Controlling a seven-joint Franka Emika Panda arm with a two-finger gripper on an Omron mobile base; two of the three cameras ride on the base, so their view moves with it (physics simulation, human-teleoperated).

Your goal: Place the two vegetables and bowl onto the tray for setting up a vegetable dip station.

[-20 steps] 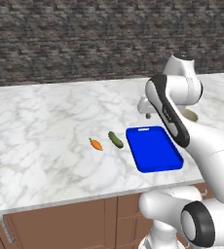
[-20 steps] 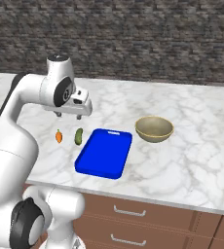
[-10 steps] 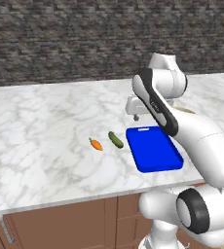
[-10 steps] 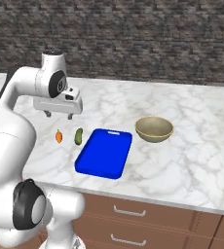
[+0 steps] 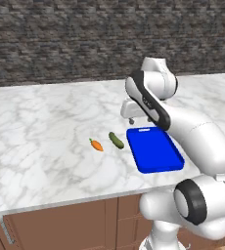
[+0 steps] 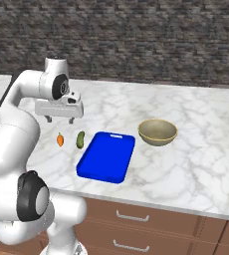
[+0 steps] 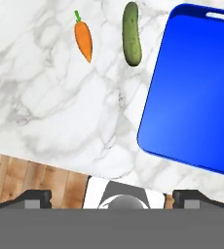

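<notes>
While the white arm loops up off its base and folds back down over the marble counter, the pincer hangs pointing down with nothing in it, and its jaws are spread wide apart. It's up in the air, touching nothing. From where I'm standing it floats above the counter beside the near half of the blue tray, on this side of the veggies. Counting stuff: one carrot, one cucumber, one tray, one bowl. So two vegetables total, both lying flat on the marble below the pincer, side by side but not touching, carrot on the outer side and cucumber between it and the tray. The cucumber sits just beside the tray's long edge, not on it. The tray is bare blue with its handle slot at the far end, away from the pincer. The tan bowl is upright on the counter on the other side of the tray, well apart from the pincer, near the tray's far corner but not touching it. Brown cabinet fronts run below the counter edge, with a dark stone wall behind.
</notes>
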